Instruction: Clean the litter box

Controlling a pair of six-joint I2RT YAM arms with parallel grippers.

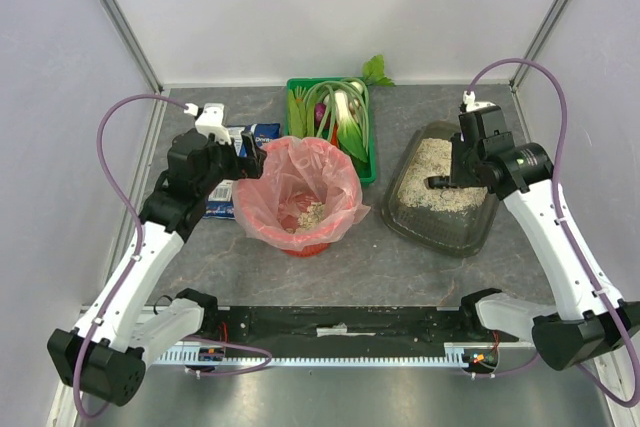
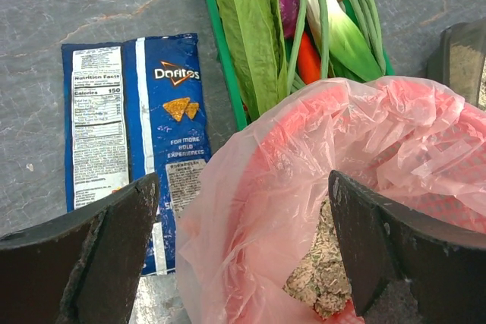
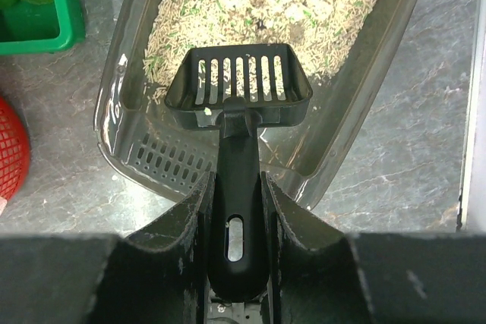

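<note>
The litter box (image 1: pixel 470 232), a dark translucent tray with beige litter, lies at the right; it also shows in the right wrist view (image 3: pixel 357 111). My right gripper (image 3: pixel 235 210) is shut on the handle of a black slotted scoop (image 3: pixel 240 73), held over the near end of the box, its basket almost empty; from above the gripper (image 1: pixel 455 179) hangs over the litter. My left gripper (image 2: pixel 239 240) is open and empty, its jaws astride the left rim of the red bin's pink bag (image 2: pixel 364 134). Clumps of litter (image 2: pixel 323 278) lie in the bag.
A green crate (image 1: pixel 296 87) of vegetables stands behind the red bin (image 1: pixel 300 192). A blue Doritos bag (image 2: pixel 129 134) lies flat left of the bin. Grey walls enclose the table on three sides.
</note>
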